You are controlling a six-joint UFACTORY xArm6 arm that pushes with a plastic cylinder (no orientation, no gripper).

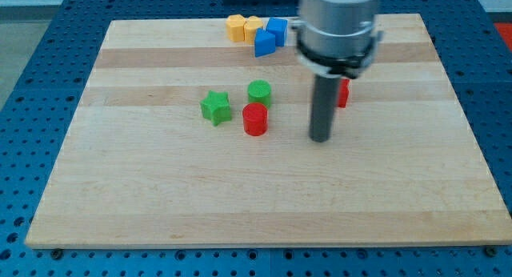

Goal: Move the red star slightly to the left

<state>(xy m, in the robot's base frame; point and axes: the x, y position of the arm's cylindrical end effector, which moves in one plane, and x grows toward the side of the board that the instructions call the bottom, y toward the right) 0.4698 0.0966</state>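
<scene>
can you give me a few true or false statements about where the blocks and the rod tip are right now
1. My tip touches the red cylinder. False: bare board lies between them; the tip is to its right.
2. A red block shows partly behind the rod. True; its shape is hidden.
3. The green star lies left of the green cylinder. True.
4. The blue blocks sit at the view's bottom. False: they are near the top edge, beside the yellow blocks.
</scene>
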